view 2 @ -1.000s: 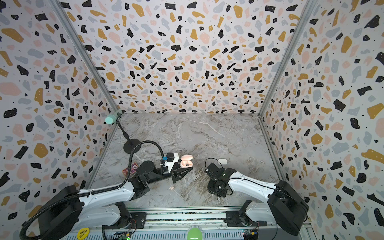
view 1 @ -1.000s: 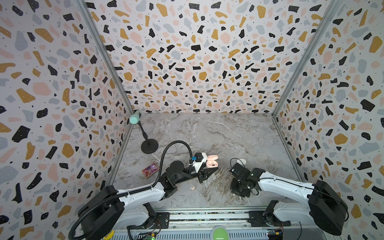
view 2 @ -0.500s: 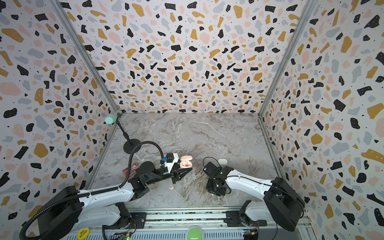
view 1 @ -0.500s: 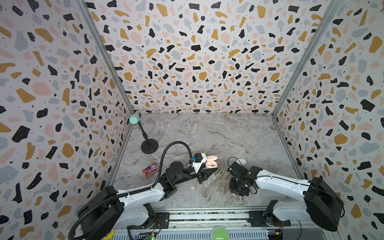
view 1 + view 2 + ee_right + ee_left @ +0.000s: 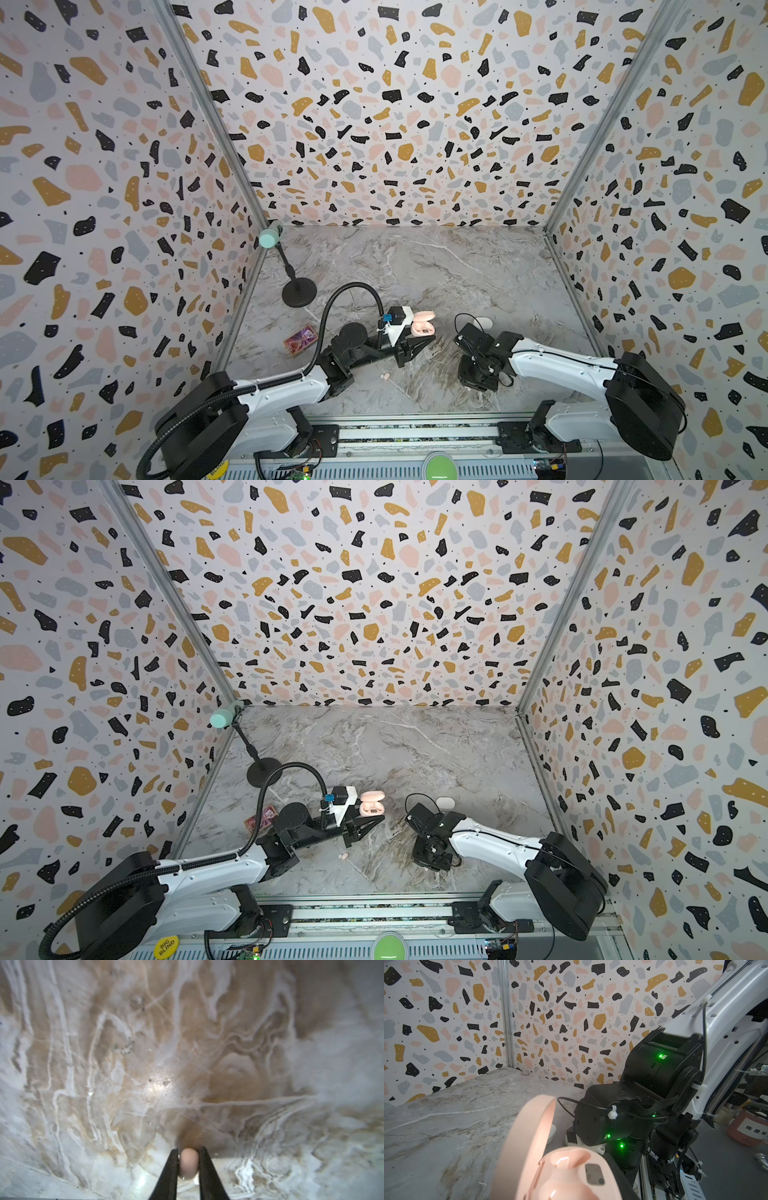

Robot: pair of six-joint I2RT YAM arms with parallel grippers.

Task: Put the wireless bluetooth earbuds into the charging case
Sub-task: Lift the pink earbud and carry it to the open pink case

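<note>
Pinching pink earbud (image 5: 188, 1162) (long axis along right fingers (image 5: 169, 1174)).

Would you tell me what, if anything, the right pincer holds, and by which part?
A pale pink earbud, pinched across its sides between the fingertips of the right pincer.

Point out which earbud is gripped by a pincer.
The earbud pinched in the right pincer; the other earbud lies loose on the marble table, near the left arm.
</note>
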